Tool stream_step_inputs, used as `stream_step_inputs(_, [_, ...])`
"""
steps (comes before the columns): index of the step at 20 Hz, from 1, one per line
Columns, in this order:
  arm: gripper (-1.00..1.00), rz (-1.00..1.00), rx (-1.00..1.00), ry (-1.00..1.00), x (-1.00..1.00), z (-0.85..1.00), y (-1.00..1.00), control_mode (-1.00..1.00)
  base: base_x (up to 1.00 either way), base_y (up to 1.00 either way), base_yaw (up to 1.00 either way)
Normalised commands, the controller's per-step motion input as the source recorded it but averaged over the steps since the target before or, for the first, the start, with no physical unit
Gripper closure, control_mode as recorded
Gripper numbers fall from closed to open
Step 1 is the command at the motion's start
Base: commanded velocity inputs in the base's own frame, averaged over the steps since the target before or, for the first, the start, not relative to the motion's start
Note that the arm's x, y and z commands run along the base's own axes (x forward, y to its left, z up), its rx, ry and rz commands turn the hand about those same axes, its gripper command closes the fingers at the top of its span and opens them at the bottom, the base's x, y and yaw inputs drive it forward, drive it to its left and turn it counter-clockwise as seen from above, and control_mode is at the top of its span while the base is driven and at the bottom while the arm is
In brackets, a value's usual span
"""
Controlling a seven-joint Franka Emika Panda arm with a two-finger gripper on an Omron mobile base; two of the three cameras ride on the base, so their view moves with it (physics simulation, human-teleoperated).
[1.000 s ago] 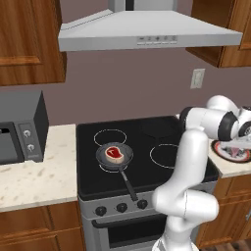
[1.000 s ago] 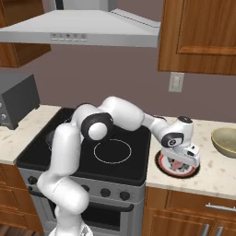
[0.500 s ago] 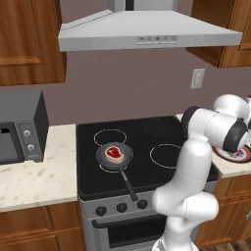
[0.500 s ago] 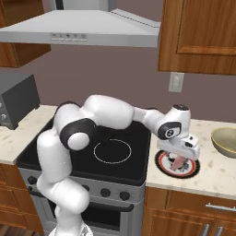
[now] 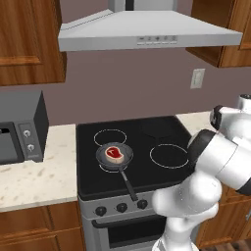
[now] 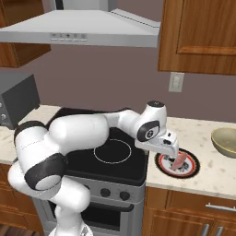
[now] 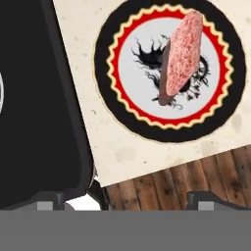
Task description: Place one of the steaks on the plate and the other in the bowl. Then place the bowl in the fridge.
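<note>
one steak on unlettered plate

Counter — plate, bowl

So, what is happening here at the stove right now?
The robot arm is moving steaks off the stove. One steak is already on the plate, which sits on the counter to the right of the stove; it looks tipped on its edge. The hand hangs just above the plate with its jaws open, holding nothing. The other steak lies in the frying pan on the stove. The bowl stands further right on the counter.
</note>
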Motion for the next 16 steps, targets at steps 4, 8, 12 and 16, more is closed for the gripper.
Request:
stream_step_inputs(4, [-1.00, 0.15, -0.02, -0.11, -0.07, 0.54, 1.00, -1.00, 0.00, 0.00, 0.00])
stream_step_inputs(8, [-1.00, 0.23, 0.00, -0.07, -0.02, 0.07, 0.96, -1.00, 0.00, 0.00, 0.00])
stream_step_inputs(12, [-1.00, 0.24, 0.00, -0.16, 0.00, 0.07, 0.88, -1.00, 0.00, 0.00, 0.00])
stream_step_inputs(16, [-1.00, 0.21, 0.00, -0.13, 0.00, 0.37, 1.00, -1.00, 0.00, 0.00, 0.00])
